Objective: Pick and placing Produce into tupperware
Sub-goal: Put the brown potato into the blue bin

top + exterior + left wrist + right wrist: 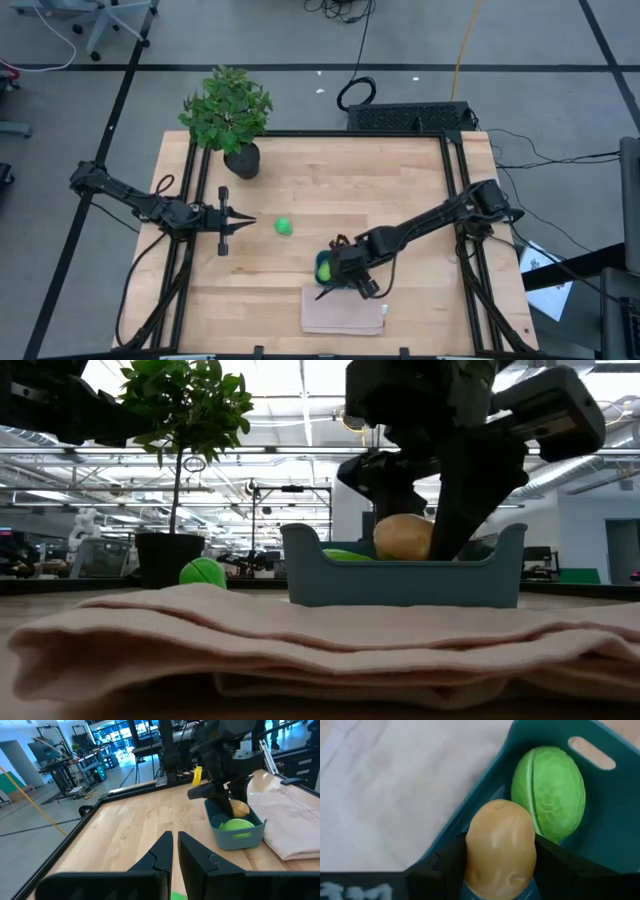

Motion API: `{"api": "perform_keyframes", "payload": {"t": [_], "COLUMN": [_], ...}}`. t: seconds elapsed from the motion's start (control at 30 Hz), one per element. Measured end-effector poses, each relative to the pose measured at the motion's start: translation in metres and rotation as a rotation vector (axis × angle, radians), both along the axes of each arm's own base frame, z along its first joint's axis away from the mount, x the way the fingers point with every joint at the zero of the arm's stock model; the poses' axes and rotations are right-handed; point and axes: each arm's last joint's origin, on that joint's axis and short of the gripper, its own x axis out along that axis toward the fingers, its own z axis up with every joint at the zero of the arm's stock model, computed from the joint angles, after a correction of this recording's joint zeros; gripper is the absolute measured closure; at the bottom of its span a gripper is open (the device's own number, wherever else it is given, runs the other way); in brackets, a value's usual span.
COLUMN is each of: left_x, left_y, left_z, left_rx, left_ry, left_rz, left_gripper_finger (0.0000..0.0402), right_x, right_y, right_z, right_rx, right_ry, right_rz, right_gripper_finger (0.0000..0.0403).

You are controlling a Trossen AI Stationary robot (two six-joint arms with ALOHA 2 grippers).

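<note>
The right claw (500,870) is holding the tan potato (500,851) between its two dark fingers, just over the inside of the teal tub (404,582). The tub sits on the wooden worktop (340,170), right by the folded beige cloth (343,311). A light green cabbage (550,792) already lies in the tub, and the potato hangs just beside it, close enough that they may be touching. The potato is egg-shaped, and in the right wrist view its long way runs straight out from between the fingers, pointing at the tub wall next to the cloth. The cabbage is longer one way too, and it lies about the same way as the potato. What could go wrong? The potato is close to the tub's rim, so if the claw lets go too soon it could hit the rim and roll out onto the cloth. It could also bump the cabbage and push it, since the tub is small. The tub is light, so a push from the claw might slide it or tip it. The left claw (240,221) is shut tight with nothing in it, and waits over the worktop near the bright green ball (284,226), which is out on the wood, well apart from the tub. That ball is round and could roll away if it gets nudged.
</note>
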Motion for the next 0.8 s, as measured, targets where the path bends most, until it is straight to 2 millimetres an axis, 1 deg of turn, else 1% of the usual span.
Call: {"api": "perform_keyframes", "payload": {"t": [0.07, 0.17, 0.33, 0.63, 0.8], "left_x": [0.0, 0.0, -0.0001, -0.0003, -0.0003], "left_y": [0.0, 0.0, 0.0, 0.0001, 0.0001], "left_z": [0.0, -0.0001, -0.001, -0.0021, -0.0021], "left_rx": [-0.001, 0.0, 0.004, 0.009, 0.009], "left_ry": [0.0, 0.001, 0.01, 0.021, 0.021], "left_rz": [0.0, 0.0, 0.0, 0.0, 0.0], "left_gripper_finger": [0.0369, 0.0369, 0.0369, 0.0369, 0.0369], "right_x": [0.0022, 0.003, 0.001, 0.0015, 0.0049], "right_y": [0.0003, -0.0001, -0.0006, -0.0005, -0.0074], "right_z": [0.0009, 0.0042, 0.0028, 0.0019, 0.0023], "right_rx": [-0.005, -0.001, -0.019, -0.049, -0.041], "right_ry": [0.02, 0.006, 0.023, 0.002, -0.007], "right_rz": [-0.01, -0.014, 0.034, 0.118, 0.085], "right_gripper_finger": [0.022, 0.022, 0.022, 0.022, 0.022]}}
